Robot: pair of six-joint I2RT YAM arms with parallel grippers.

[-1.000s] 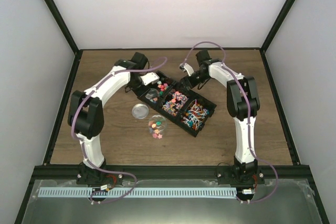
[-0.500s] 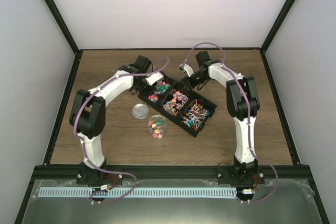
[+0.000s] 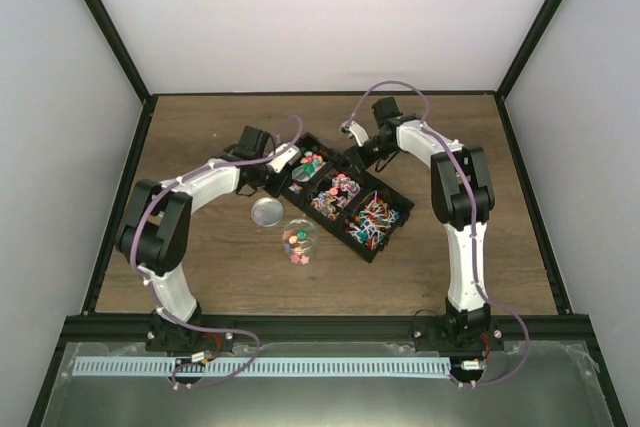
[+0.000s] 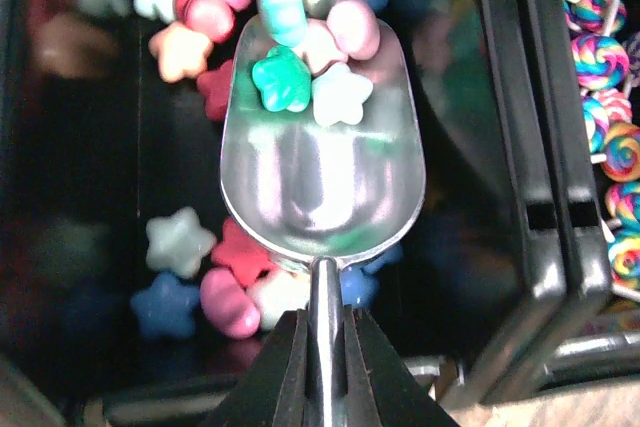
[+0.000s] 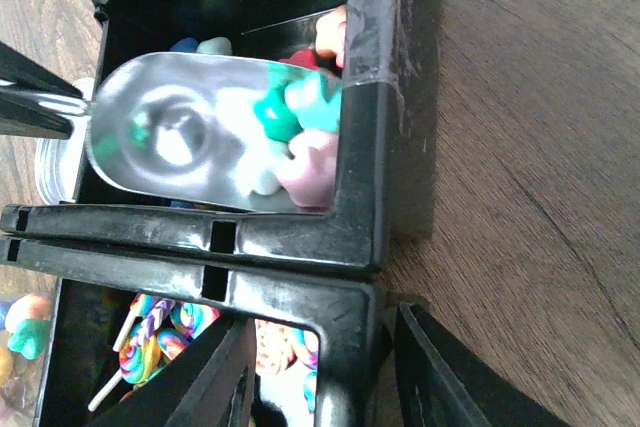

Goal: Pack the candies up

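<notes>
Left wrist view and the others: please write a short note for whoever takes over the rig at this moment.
Left tool: shut on the handle of the metal scoop, which sits in the end compartment of the black tray with several candies on it.
Right tool: straddles the tray's corner wall; whether it pinches is unclear.
Clear jar: open, beside the tray, some candies inside; its lid lies next to it.
Done: jar partly filled. Left: empty this scoop into the jar, probably scoop more, then close it.
</notes>
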